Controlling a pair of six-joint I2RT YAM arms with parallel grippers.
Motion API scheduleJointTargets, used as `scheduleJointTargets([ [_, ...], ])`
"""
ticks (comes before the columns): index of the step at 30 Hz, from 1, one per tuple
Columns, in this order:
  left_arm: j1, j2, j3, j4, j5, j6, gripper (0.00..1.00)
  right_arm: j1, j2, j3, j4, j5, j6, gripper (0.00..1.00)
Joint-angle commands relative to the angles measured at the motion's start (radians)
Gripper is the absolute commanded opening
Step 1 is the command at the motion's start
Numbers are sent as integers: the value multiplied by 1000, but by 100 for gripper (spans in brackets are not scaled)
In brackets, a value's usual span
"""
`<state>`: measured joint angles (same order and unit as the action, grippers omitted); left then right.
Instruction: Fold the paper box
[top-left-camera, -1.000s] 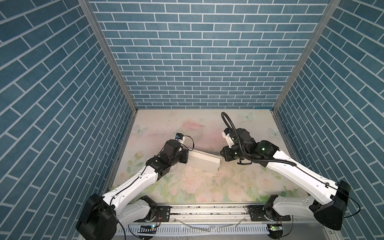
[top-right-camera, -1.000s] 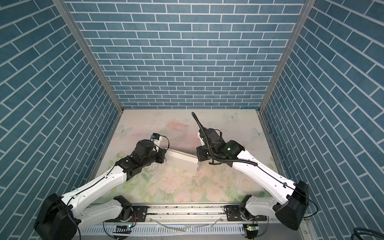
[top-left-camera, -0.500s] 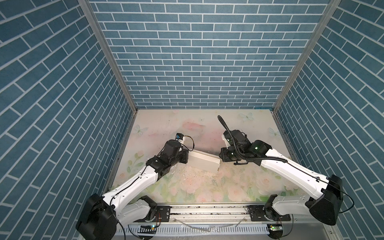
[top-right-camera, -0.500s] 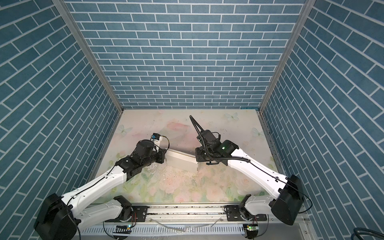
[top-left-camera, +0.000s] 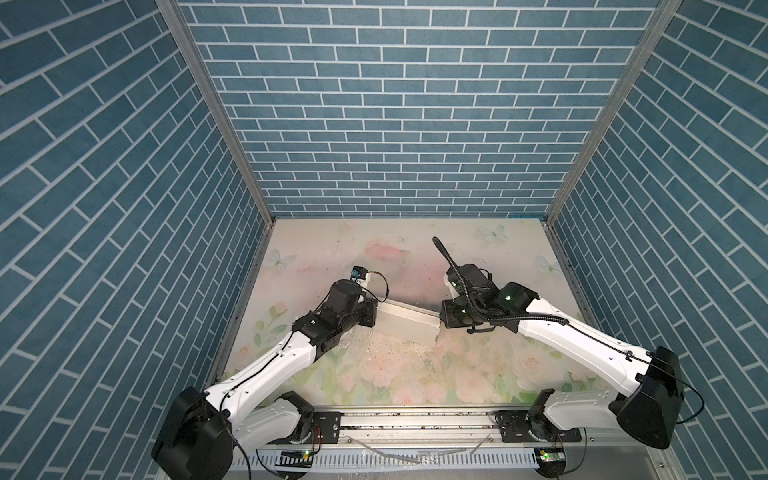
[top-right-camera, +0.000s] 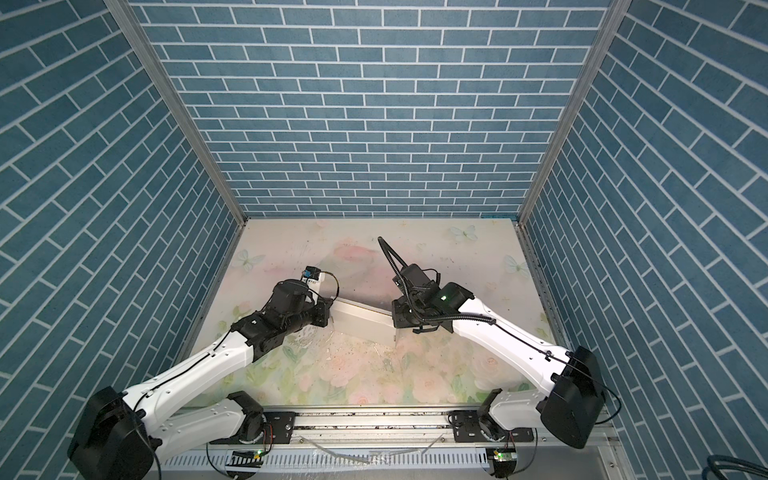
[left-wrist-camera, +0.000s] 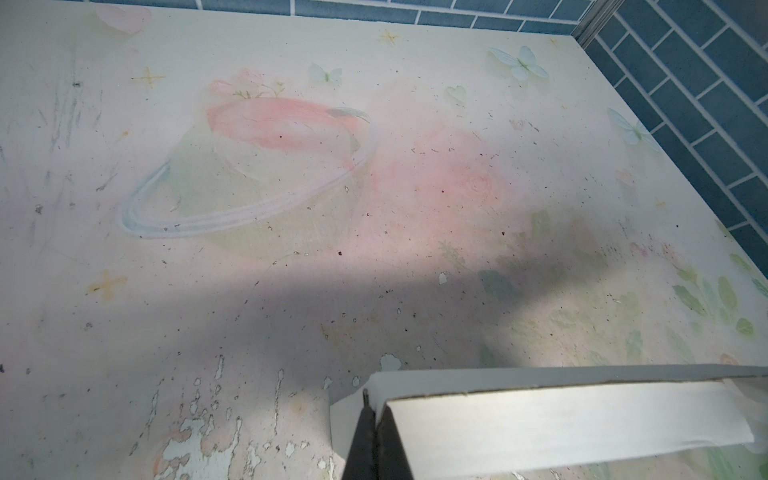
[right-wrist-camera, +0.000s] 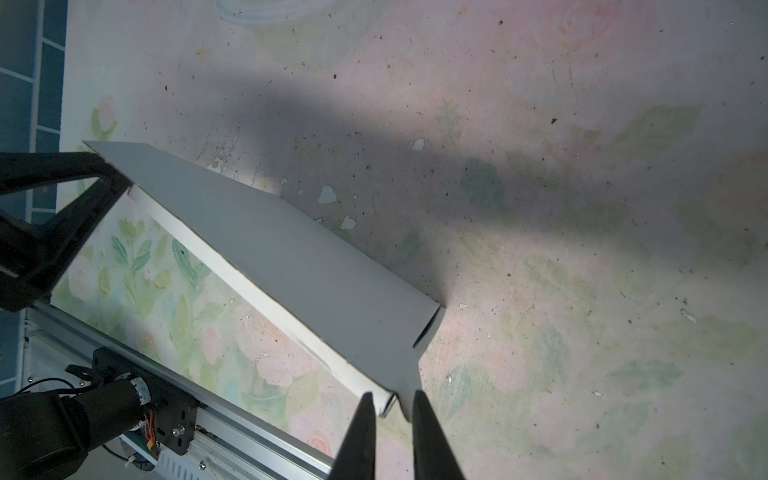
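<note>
i'm looking at a scuffed floral surface here, blue brick walls all round, metal rail up front.

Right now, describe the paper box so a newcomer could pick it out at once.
On the floral table inside the blue brick walls, the paper box spans the gap between the left gripper and right gripper, with only the left pinching its end. It is the only cardboard there, plain white.

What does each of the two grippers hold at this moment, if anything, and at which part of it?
Only the left gripper holds the paper box, at one short end: it pinches a corner edge, and the right gripper is still open around the opposite end's corner.
</note>
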<state>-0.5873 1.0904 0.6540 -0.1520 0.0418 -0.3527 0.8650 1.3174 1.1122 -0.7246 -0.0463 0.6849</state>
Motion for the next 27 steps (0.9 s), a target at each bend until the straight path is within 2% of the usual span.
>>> scheduleJointTargets([
  [1, -11, 25, -28, -143, 12, -1, 0, -2, 14, -28, 6, 2, 41, 17],
  [27, -13, 29, -36, -135, 12, -3, 0, -2, 29, -35, 64, -35, 71, 5],
])
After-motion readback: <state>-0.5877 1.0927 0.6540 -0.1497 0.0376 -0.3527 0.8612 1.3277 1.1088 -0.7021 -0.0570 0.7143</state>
